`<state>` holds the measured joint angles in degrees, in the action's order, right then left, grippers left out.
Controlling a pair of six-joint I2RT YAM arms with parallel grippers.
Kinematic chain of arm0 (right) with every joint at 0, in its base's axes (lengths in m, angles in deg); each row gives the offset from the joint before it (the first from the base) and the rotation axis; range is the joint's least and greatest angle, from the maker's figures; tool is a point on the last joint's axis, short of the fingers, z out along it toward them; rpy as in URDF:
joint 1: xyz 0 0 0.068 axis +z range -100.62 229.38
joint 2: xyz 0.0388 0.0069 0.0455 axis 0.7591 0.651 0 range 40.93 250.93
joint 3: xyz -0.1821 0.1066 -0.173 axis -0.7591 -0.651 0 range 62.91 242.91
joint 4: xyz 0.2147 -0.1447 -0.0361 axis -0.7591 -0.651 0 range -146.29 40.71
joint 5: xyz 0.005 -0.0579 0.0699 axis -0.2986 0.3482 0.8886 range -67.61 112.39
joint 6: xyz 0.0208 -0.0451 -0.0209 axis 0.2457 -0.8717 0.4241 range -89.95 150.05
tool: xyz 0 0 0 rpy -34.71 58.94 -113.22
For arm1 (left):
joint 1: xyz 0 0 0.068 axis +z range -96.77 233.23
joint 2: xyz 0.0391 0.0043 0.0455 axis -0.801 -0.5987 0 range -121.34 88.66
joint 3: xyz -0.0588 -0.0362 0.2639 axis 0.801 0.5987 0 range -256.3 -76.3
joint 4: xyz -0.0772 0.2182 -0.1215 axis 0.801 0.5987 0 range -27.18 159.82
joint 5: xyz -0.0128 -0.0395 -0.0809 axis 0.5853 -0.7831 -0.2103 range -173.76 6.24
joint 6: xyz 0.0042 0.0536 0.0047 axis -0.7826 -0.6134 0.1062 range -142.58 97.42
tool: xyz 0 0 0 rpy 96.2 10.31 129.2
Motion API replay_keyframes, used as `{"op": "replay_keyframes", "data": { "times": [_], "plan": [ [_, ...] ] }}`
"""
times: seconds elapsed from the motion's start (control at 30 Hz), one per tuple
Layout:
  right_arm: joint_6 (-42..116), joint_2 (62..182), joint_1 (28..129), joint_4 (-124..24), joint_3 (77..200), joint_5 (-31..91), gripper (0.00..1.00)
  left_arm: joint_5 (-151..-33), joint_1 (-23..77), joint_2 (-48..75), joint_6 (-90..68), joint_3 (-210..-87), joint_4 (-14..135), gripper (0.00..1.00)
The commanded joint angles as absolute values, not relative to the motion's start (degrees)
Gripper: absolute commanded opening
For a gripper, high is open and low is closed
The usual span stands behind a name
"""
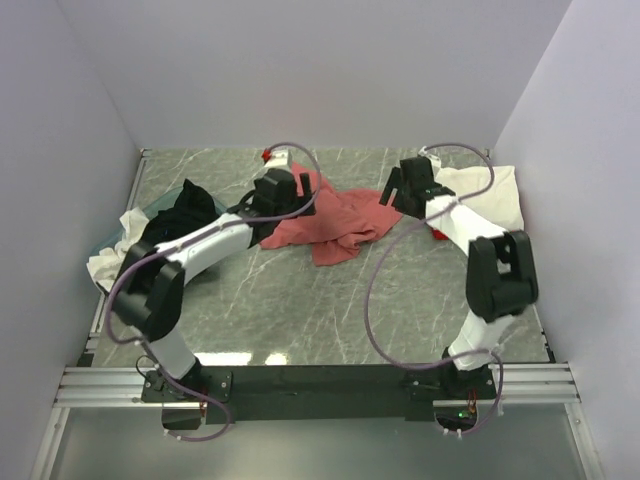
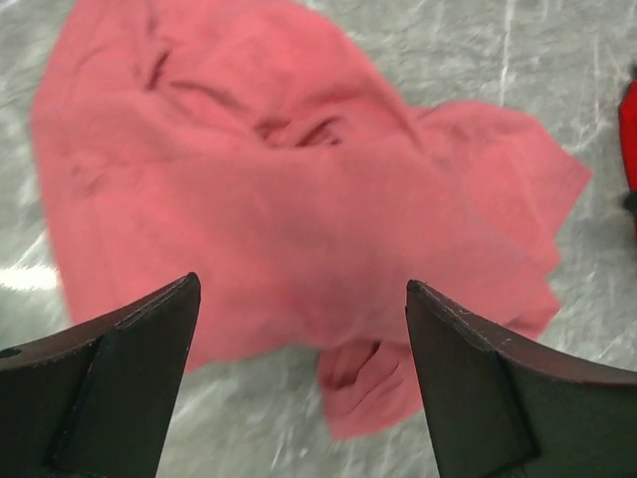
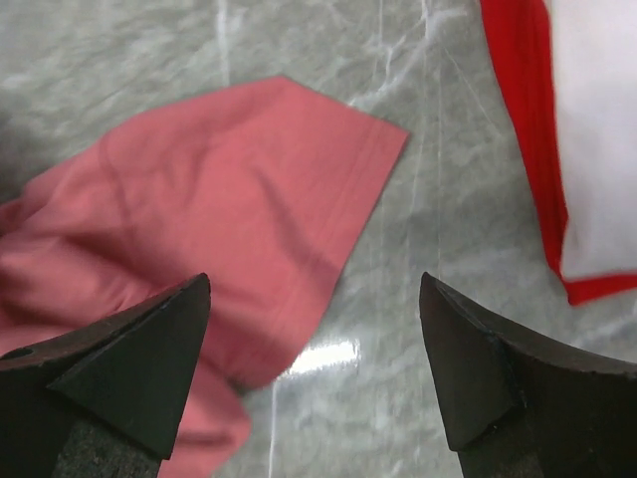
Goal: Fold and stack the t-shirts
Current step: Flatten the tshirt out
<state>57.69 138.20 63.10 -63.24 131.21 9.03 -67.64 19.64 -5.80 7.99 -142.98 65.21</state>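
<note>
The salmon-pink t-shirt lies crumpled in the middle of the table, and it fills the left wrist view. My left gripper hovers over the shirt's left part, open, with nothing between its fingers. Open too, my right gripper hangs above the shirt's right edge and bare tabletop. A white t-shirt lies at the back right on a red one, whose edge shows beneath it.
A teal basin stands at the left with black cloth in it and white cloth hanging over its near side. A small red fitting sits on my left arm. Walls close in on three sides.
</note>
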Motion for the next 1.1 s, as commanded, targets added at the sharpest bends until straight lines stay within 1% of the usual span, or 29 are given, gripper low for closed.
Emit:
{"op": "replay_keyframes", "data": {
  "times": [0.0,0.07,0.23,0.4,0.57,0.67,0.7,0.73,0.8,0.83,0.87,0.9,0.93,0.97,1.0,1.03,1.07],
  "plan": [
    [57.6,145.1,62.0,-68.3,139.2,9.8,0.91,-70.2,19.4,-10.8,6.7,-150.6,62.6,0.90],
    [57.3,149.4,61.5,-70.0,143.7,9.8,0.91,-71.5,19.4,-13.0,6.9,-152.5,62.6,0.90],
    [57.7,154.7,60.1,-71.8,149.6,11.2,0.91,-76.0,19.0,-19.3,7.7,-157.4,62.3,0.90],
    [58.4,158.0,59.2,-72.5,152.0,10.6,0.90,-77.3,17.7,-23.7,7.9,-160.6,62.6,0.91],
    [58.4,161.9,59.1,-74.9,156.2,10.8,0.88,-77.4,17.0,-26.0,8.4,-160.8,64.2,0.90],
    [58.7,162.6,59.1,-74.4,156.1,11.1,0.85,-78.2,17.0,-27.0,8.4,-160.2,64.4,0.88],
    [58.9,162.7,59.1,-74.6,156.2,11.0,0.80,-78.5,17.0,-27.4,8.4,-159.8,64.3,0.86],
    [59.0,162.7,59.1,-74.6,156.2,10.8,0.80,-78.5,17.0,-27.6,8.4,-159.5,64.3,0.80],
    [59.0,162.9,59.1,-74.9,156.3,10.7,0.78,-78.7,17.0,-28.1,8.3,-159.1,64.4,0.72],
    [59.0,163.0,59.1,-75.3,156.7,10.8,0.77,-78.8,17.0,-28.3,8.2,-158.9,64.4,0.66],
    [58.6,163.4,59.1,-75.8,156.9,10.8,0.75,-78.9,17.0,-28.5,8.1,-158.8,64.4,0.63],
    [58.4,163.5,59.1,-76.1,157.0,10.9,0.69,-79.1,17.0,-28.7,7.9,-158.4,64.3,0.60],
    [58.3,163.9,59.2,-76.4,157.5,10.9,0.67,-79.4,17.0,-28.6,7.8,-158.1,64.1,0.51],
    [57.9,164.3,59.1,-77.0,157.7,11.1,0.63,-79.5,17.0,-28.6,7.7,-157.9,64.0,0.47],
    [57.8,164.7,59.1,-77.3,158.1,11.1,0.57,-79.5,17.0,-28.3,7.7,-157.2,63.9,0.42],
    [57.7,165.0,59.1,-77.7,158.6,11.1,0.52,-79.5,17.0,-28.2,7.7,-156.8,63.6,0.34],
    [57.5,165.5,59.1,-78.1,158.8,11.1,0.48,-79.5,17.0,-28.1,7.6,-156.4,63.5,0.31]
  ]
}}
